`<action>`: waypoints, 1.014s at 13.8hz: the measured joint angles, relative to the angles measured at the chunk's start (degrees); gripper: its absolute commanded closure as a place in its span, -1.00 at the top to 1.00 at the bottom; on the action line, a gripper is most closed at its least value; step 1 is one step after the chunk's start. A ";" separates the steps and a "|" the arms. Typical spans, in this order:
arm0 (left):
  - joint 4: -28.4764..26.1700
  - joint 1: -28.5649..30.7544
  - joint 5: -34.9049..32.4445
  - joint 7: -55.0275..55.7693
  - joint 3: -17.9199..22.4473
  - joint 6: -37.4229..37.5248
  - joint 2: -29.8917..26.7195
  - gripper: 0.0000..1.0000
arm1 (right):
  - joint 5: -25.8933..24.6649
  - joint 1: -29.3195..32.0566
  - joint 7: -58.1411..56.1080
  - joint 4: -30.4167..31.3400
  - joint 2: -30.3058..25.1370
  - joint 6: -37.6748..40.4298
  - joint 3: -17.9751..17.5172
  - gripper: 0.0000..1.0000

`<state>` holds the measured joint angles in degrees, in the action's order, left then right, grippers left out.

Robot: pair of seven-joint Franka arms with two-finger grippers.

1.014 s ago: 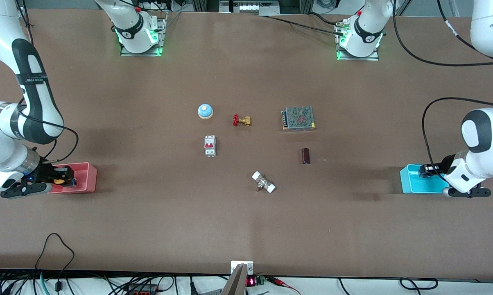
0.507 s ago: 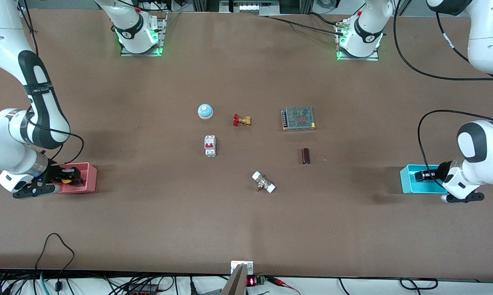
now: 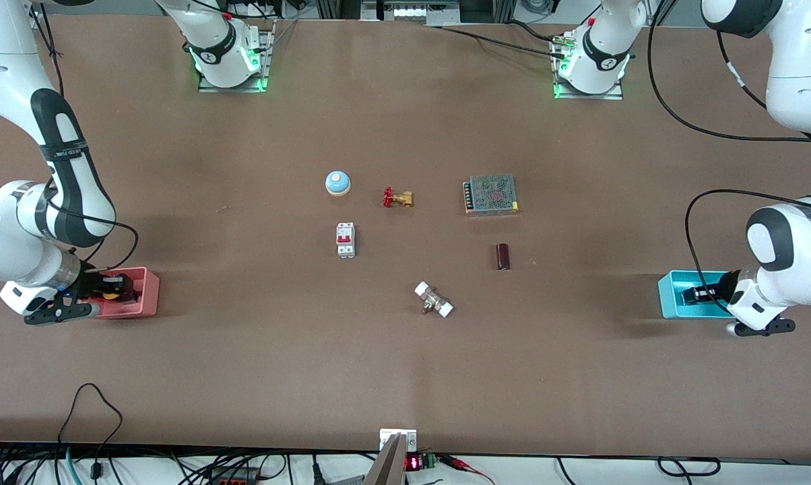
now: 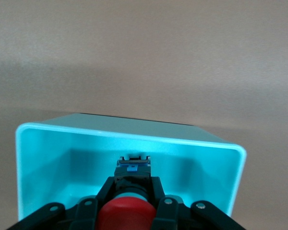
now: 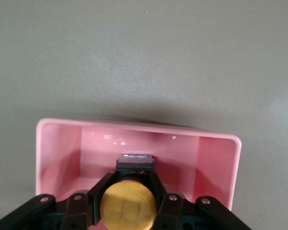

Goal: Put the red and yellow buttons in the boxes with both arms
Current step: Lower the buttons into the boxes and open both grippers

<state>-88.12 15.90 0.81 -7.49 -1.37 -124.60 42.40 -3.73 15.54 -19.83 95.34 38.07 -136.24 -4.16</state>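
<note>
Left gripper (image 4: 132, 201): fingers closed on the red button (image 4: 124, 214), held inside the blue box (image 3: 668, 296) at the left arm's end of the table. Right gripper (image 5: 129, 191): fingers closed on the yellow button (image 5: 128, 204), held inside the pink box (image 3: 146, 293) at the right arm's end of the table.

Change over the last second: both grippers have shifted a little farther over their boxes and appear lower, and the motion between the last two instants is slight. Judgement: each arm has nearly finished its lowering, so the task stands just short of release; neither button is yet let go.

Count: two arms, two grippers, two boxes (one pink, one blue), two buttons (one red, one yellow). Six other objects lie untouched in the middle of the table, well apart from both boxes: one blue bell (image 3: 337, 182), one brass valve (image 3: 398, 198), one circuit breaker (image 3: 345, 240), one metal power supply (image 3: 491, 195), one dark cylinder (image 3: 503, 256) and one white-ended fitting (image 3: 434, 300).
</note>
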 measured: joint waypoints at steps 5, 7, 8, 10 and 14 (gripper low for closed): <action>0.00 0.16 0.00 -0.01 -0.04 -0.05 0.70 -0.30 | 0.00 0.10 0.00 0.01 0.03 -0.03 0.00 0.19; 0.07 0.16 -0.01 -0.01 -0.04 -0.07 0.76 0.67 | 0.00 0.10 0.00 0.06 0.04 -0.01 0.00 0.37; 0.06 0.16 -0.01 -0.02 -0.04 -0.07 0.77 1.00 | 0.00 0.10 0.00 0.11 0.04 -0.01 0.00 0.41; 0.06 0.08 -0.01 -0.05 -0.06 -0.07 0.91 1.00 | 0.00 0.10 0.00 0.15 0.06 -0.01 0.00 0.48; 1.07 -0.10 -0.01 -0.05 -0.38 2.17 0.59 1.00 | 0.00 0.07 0.00 -0.06 -0.26 0.30 -0.01 0.83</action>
<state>-87.06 15.81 0.80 -7.54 -1.75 -122.43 42.99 -3.73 15.60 -19.84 95.27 37.81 -135.93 -4.18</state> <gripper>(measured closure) 0.066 0.141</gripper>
